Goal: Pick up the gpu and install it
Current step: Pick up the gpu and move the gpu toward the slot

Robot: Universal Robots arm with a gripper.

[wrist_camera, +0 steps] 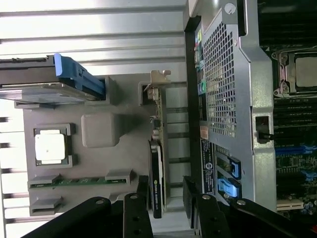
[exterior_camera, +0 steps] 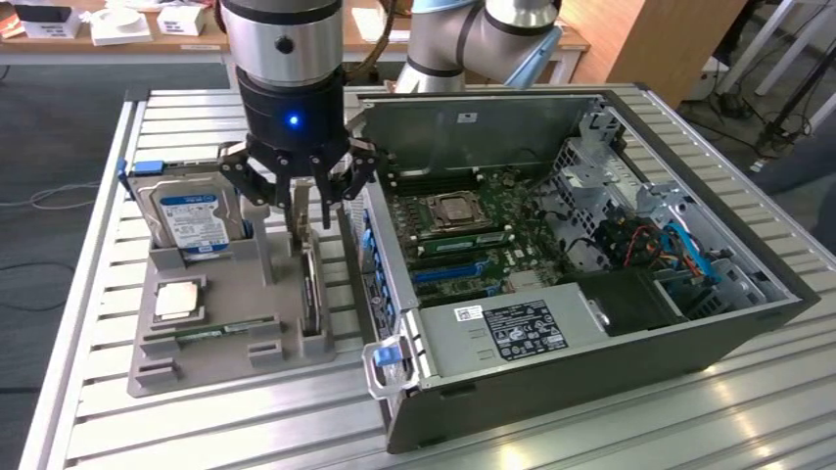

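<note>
The gpu (exterior_camera: 311, 289) is a thin dark card standing on edge in a slot of the grey holder (exterior_camera: 215, 370), close beside the open computer case (exterior_camera: 575, 387). In the wrist view the gpu (wrist_camera: 156, 173) is edge-on, with its silver bracket (wrist_camera: 159, 78) at the far end. My gripper (exterior_camera: 311, 217) hangs just above the card, open and holding nothing. In the wrist view the gripper (wrist_camera: 166, 198) has its dark fingers (wrist_camera: 141, 196) on either side of the card's near end, apart from it.
In the same holder a silver hard drive (exterior_camera: 190, 217) with blue rails stands upright, and a processor (exterior_camera: 176, 299) lies flat and a green memory stick (exterior_camera: 209, 333) stands on edge. The case's motherboard (exterior_camera: 464, 240) is exposed, with blue slots (exterior_camera: 451, 274). The case's rear wall (wrist_camera: 225, 99) stands right beside the card.
</note>
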